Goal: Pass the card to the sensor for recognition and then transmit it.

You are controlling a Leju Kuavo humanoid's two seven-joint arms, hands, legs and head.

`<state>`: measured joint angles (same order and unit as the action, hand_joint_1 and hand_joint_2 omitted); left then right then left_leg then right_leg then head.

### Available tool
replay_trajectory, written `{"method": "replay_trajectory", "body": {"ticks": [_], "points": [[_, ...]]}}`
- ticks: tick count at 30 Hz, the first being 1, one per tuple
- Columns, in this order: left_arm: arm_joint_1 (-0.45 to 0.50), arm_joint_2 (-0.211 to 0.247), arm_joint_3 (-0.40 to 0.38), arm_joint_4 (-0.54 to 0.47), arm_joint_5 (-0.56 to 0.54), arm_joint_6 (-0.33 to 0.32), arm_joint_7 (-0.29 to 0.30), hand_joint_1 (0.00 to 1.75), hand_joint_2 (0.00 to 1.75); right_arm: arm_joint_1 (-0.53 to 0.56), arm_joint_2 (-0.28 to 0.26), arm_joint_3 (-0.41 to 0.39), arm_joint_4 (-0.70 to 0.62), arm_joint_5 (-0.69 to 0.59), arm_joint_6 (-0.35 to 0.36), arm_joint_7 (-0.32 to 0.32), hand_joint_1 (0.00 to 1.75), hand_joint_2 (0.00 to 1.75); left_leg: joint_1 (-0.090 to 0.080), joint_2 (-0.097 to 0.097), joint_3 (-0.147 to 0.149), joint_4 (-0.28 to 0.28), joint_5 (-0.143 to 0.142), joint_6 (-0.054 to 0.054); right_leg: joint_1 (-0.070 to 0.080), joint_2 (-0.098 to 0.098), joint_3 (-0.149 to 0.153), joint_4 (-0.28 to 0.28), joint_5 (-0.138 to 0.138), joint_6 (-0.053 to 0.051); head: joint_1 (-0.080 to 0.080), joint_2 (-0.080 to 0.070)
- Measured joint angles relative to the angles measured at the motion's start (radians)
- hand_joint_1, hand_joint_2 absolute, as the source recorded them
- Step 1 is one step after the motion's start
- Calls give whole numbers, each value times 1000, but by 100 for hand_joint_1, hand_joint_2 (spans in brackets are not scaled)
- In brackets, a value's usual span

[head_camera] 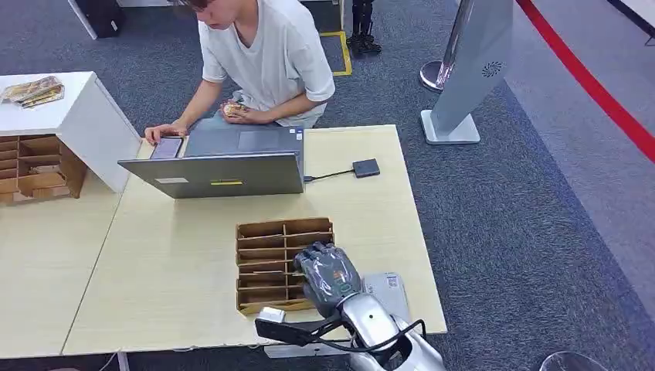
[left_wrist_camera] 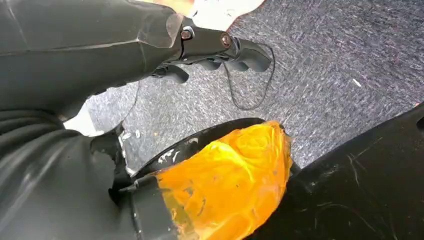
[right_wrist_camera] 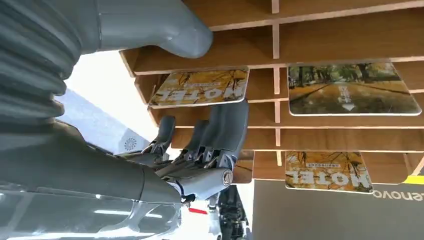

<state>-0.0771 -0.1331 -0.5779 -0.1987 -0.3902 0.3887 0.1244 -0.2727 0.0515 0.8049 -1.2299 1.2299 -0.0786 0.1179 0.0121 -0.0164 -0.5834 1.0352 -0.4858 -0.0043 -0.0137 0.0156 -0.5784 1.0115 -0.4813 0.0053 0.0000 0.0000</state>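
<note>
A wooden card rack (head_camera: 274,259) stands near the table's front edge, and my right hand (head_camera: 328,274) hovers over its right side. Up close, the rack (right_wrist_camera: 345,37) has picture cards lying in its slots: one (right_wrist_camera: 200,86) just past my fingers (right_wrist_camera: 220,132), a second (right_wrist_camera: 350,90) beside it, a third (right_wrist_camera: 327,171) a few rows on. My right hand (right_wrist_camera: 200,150) holds nothing; its thumb (right_wrist_camera: 165,22) is spread away from the fingers. The sensor (head_camera: 365,168), a small dark box, lies right of the laptop (head_camera: 220,166) on a cable. My left hand (left_wrist_camera: 215,47) hangs above the carpet, open and empty.
A person sits behind the laptop with one hand on a phone (head_camera: 166,147). Another wooden rack (head_camera: 39,166) and a white cabinet (head_camera: 85,116) with cards (head_camera: 31,90) on top stand at the far left. A pale flat device (head_camera: 390,287) lies under my right forearm.
</note>
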Motion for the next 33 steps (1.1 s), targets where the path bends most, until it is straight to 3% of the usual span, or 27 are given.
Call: {"method": "replay_trajectory", "body": {"ticks": [1, 3, 7, 9, 11, 33], "points": [[0, 0, 0, 0, -1, 0, 0, 0, 0, 0, 1, -1, 0, 0, 0, 0, 87, 175, 0, 0, 0, 0, 0, 0, 0, 0, 0, 0, 0, 0, 0, 0], [0, 0, 0, 0, -2, 0, 0, 0, 0, -1, 3, -6, 0, 0, 2, 0, 106, 175, 0, 0, 0, 0, 0, 0, 0, 0, 0, 0, 0, 0, 0, 0], [0, 0, 0, 0, -3, -1, 0, 0, 0, -6, 4, -11, 0, -1, 2, 0, 106, 175, 0, 0, 0, 0, 0, 0, 0, 0, 0, 0, 0, 0, 0, 0], [0, 0, 0, 0, -4, -1, 0, 0, 0, -6, 5, -13, 0, 0, 3, 0, 124, 175, 0, 0, 0, 0, 0, 0, 0, 0, 0, 0, 0, 0, 0, 0], [0, 0, 0, 0, -4, -1, 0, 0, 0, -6, 5, -13, 0, -1, 3, 0, 129, 175, 0, 0, 0, 0, 0, 0, 0, 0, 0, 0, 0, 0, 0, 0], [0, 0, 0, 0, -14, -1, 0, 0, 0, -13, 5, -14, 0, 8, -2, 5, 138, 175, 0, 0, 0, 0, 0, 0, 0, 0, 0, 0, 0, 0, 0, 0]]}}
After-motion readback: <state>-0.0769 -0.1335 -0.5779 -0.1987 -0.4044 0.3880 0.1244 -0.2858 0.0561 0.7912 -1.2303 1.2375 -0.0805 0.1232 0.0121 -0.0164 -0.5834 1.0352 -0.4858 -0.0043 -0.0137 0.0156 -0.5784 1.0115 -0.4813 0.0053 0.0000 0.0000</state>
